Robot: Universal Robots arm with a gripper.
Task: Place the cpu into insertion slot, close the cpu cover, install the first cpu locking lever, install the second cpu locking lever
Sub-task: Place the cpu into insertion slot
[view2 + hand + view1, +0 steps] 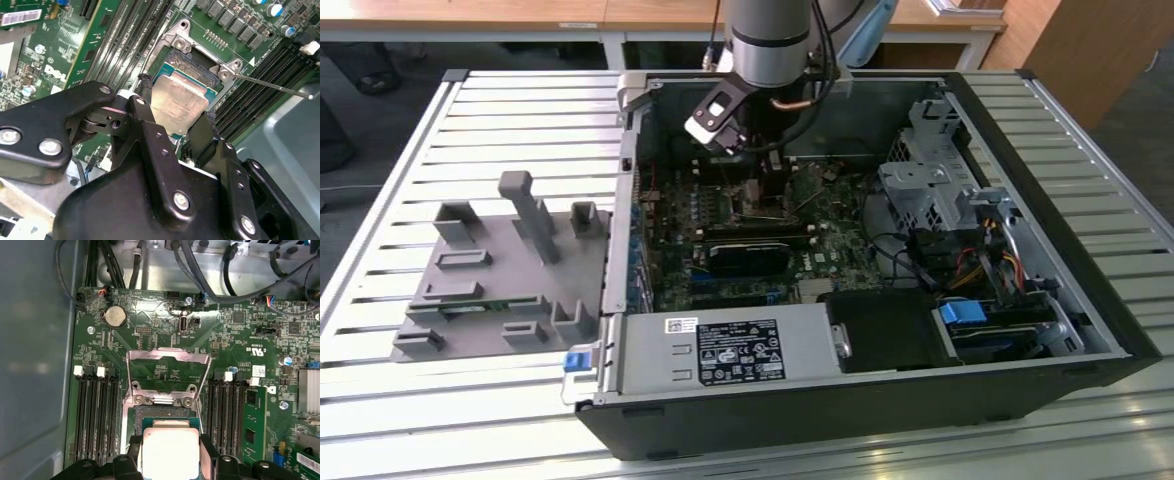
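- Noted the gripper (176, 107) reaching down inside the open computer case (854, 410), lying on the slatted bench (520, 120).
- Found the fingers (144, 95) closed on the cpu (180, 100), pinching two opposite side edges and leaving the metal top bare.
- Located the cpu at the insertion slot (192, 62), mid-way across the green circuit board (150, 335), between the two banks of long memory slots. Cannot tell whether seated or held just above.
- Saw the cpu cover (167, 356) swung open, lying back from the socket toward the coin cell (114, 316) near the board's edge.
- Saw one thin locking lever (272, 85) unlatched, sticking out from a socket corner.
- Logged a grey fixture block (494, 270) on the bench, just beside the case on the exterior view's left.
- Judged the cpu light, stiff and smooth-edged, so prone to slipping or tilting in a loose pinch.
- Judged the underside contacts and the socket pins fragile, hence no sideways dragging.
- Judged the best hold to be the present one: opposite side edges, chip kept level, underside untouched.
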